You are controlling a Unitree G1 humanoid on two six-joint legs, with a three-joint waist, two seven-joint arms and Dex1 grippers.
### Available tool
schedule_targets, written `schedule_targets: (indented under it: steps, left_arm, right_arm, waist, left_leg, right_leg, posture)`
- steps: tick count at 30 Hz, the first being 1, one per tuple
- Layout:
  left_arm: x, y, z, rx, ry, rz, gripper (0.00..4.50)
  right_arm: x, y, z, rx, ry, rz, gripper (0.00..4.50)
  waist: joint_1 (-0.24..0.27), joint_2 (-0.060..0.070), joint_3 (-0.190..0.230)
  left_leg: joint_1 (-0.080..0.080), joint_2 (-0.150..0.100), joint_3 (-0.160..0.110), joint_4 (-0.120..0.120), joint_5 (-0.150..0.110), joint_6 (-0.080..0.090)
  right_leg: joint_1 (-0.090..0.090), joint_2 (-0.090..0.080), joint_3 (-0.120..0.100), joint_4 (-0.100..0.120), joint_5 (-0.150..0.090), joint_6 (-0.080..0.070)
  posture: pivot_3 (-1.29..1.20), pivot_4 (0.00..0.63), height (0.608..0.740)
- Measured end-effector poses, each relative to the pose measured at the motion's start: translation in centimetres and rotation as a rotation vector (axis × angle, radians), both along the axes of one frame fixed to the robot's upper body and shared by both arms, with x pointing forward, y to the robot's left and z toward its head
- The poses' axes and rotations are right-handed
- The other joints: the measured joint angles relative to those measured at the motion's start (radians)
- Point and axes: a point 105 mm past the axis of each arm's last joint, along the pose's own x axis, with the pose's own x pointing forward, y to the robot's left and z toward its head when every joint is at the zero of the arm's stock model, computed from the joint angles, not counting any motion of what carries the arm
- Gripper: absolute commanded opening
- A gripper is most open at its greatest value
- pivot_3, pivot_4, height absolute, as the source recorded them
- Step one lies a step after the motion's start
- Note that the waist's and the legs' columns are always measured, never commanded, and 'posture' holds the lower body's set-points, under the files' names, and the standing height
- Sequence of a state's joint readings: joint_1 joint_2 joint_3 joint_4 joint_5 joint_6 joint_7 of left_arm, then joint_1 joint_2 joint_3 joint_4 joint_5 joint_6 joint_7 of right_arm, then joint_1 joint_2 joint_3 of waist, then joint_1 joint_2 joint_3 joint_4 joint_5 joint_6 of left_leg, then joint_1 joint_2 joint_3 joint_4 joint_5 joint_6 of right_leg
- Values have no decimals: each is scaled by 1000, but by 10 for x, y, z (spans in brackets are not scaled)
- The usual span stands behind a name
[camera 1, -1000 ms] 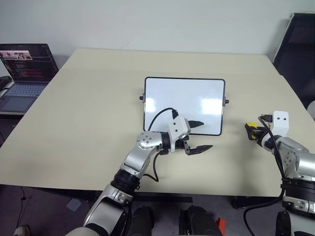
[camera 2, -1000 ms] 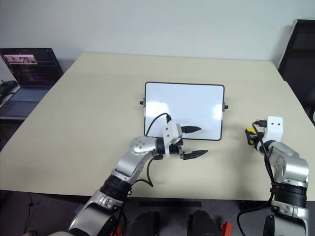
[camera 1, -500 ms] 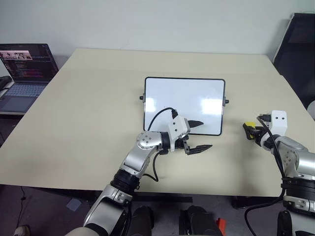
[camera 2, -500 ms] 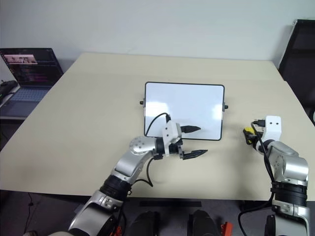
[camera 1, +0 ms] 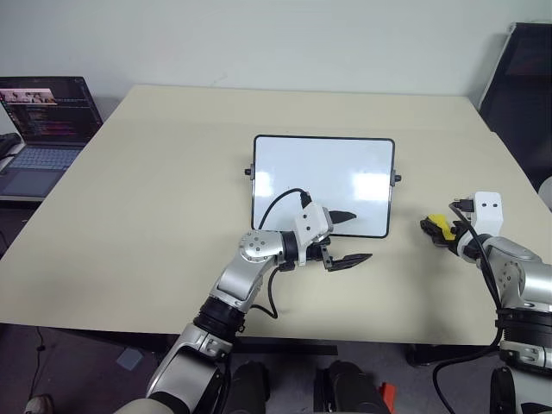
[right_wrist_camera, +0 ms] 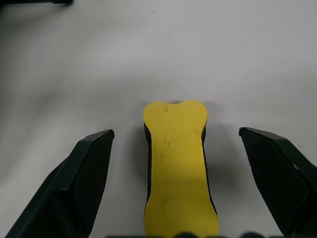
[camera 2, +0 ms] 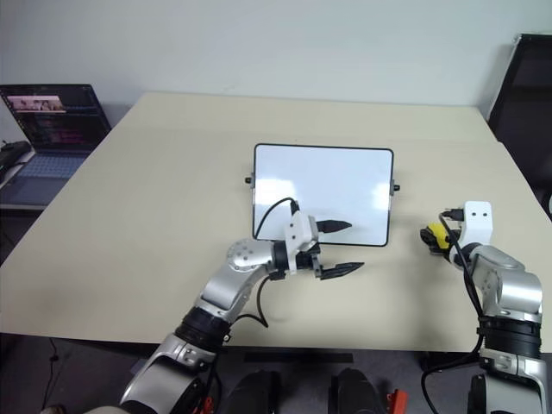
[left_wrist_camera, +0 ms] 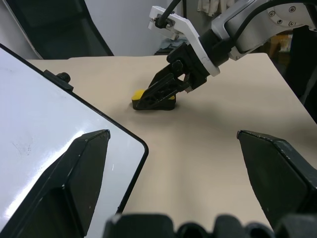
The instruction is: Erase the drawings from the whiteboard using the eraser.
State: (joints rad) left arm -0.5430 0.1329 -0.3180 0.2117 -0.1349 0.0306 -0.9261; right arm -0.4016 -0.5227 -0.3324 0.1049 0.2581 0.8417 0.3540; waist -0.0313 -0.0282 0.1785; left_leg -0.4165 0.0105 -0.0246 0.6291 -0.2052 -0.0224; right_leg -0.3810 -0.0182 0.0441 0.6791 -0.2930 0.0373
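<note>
**Eraser lies between the right hand's spread fingers, board wiped white**

The right gripper [camera 1: 438, 229] sits low over the tan table [camera 1: 155, 190], and its two black fingers stand wide apart with bare tabletop showing on either side of the eraser [right_wrist_camera: 178, 163]. The eraser, a small yellow block with a dark underside, lies flat on the table in the gap between those fingers, touching neither of them in the right wrist view. Seen from the head, its yellow top [camera 2: 434, 235] peeks out just at the fingertips of that hand.

The whiteboard [camera 1: 323, 183] stands tilted on the table well off to the inner side of the right gripper, with the eraser between the hand and the board's nearest short edge. Its glossy white face carries bright reflections and no clear drawings; the left wrist view catches only a faint speck on the surface near the corner, too small to read. Small black knobs stick out from both short sides of the frame.

The left gripper [camera 1: 347, 237] hovers at the near edge of the whiteboard, pointing across toward the other hand. Its fingers are spread, one over the board's lower rim and the other over bare table just in front of it, and nothing is held between them.

Far out beyond the left arm, at the table's outer side, an open laptop [camera 1: 39, 129] shows a lit screen
</note>
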Motion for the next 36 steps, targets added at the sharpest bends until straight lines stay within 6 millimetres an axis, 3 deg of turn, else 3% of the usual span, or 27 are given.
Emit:
schedule_targets:
  steps: [5, 8, 15, 17, 20, 24, 29, 31, 36]
  left_arm:
    - [4, 8, -1, 17, -2, 21, 4500]
    - [15, 24, 5, 14, -4, 100, 4500]
    - [59, 114, 43, -95, -76, 585, 4500]
    - [62, 144, 42, -118, -71, 723, 4500]
    - [59, 174, 28, -116, -42, 861, 4500]
    - [52, 214, 13, -95, -43, 1076, 4500]
    - [22, 278, -22, -107, 22, 1416, 4500]
    - [13, 287, -32, -123, 45, 1500, 4500]
    - [14, 284, -30, -187, 45, 1569, 4500]
  right_arm:
    - [0, 1, 6, 13, 1, -17, 4432]
    - [-2, 3, 19, 24, -39, -35, 4432]
    - [-14, -11, 51, -36, -215, -174, 4432]
    - [-21, -18, 56, -97, -263, -214, 4432]
    - [-30, -27, 57, -131, -307, -267, 4432]
    - [-42, -35, 49, -180, -333, -317, 4432]
    - [-63, -41, 13, -158, -298, -401, 4432]
    - [-69, -44, -2, -152, -273, -429, 4432]
    - [-79, -44, -5, -161, -310, -475, 4432]
  waist:
    - [-1, 0, 0]
    - [-1, 0, 0]
    - [2, 0, 0]
    - [2, 0, 0]
    - [2, 0, 0]
    - [2, 0, 0]
    - [0, 1, 0]
    - [3, 1, 0]
    - [14, -1, -1]
  left_leg:
    - [0, 0, 0, 0, 0, 0]
    - [0, 0, -1, 0, 0, 0]
    - [-1, 0, -1, 0, 0, 0]
    - [-1, 0, -1, -1, 0, 0]
    - [-1, 0, -1, -1, 0, 0]
    - [0, 1, -1, 0, 0, 0]
    - [0, 2, -1, -1, 0, 0]
    - [0, 1, 0, 0, 0, 0]
    - [2, 1, -1, 1, 0, 1]
  right_leg:
    - [0, 0, 0, 0, 0, 0]
    - [0, 0, 0, 0, 0, 0]
    - [-1, -1, 0, -1, 0, 0]
    - [-1, -1, 0, -1, 0, 1]
    - [-1, -1, 0, 0, 0, 1]
    - [0, -1, 0, 0, 0, 0]
    - [-1, -2, 1, 0, 0, 0]
    - [0, -2, 1, 0, 0, 0]
    - [2, -2, 0, 0, 0, 1]
  posture:
    - [0, 150, 740]
    - [0, 150, 740]
    - [0, 150, 740]
    - [0, 150, 740]
    - [0, 150, 740]
    - [0, 150, 740]
    - [0, 150, 740]
    - [0, 150, 740]
    - [0, 150, 740]
